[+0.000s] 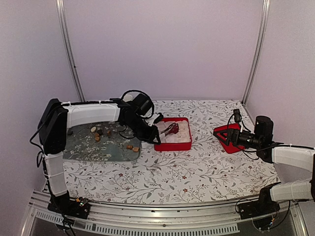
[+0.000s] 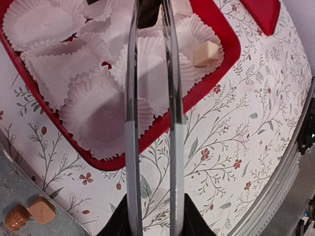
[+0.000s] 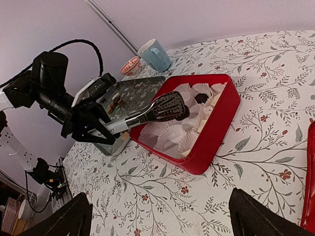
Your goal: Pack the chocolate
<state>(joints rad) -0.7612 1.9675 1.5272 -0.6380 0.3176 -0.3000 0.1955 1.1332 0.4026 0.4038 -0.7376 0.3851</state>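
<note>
Clamping the handles of the long steel tongs (image 2: 150,147), the left gripper (image 2: 155,219) squeezes them nearly closed over the square red box (image 2: 231,46) of frilled white paper cups (image 2: 98,115). Something dark sits between the tips, possibly a chocolate, though I cannot be sure. A loosened squeeze could drop it outside a cup, or the tips could snag the flimsy papers. Some whitish chocolate pieces and a dark one lie boxed, while loose chocolate pieces (image 1: 132,147) wait on the grey tray (image 1: 83,150). The right gripper (image 3: 165,219) gapes wide and empty.
</note>
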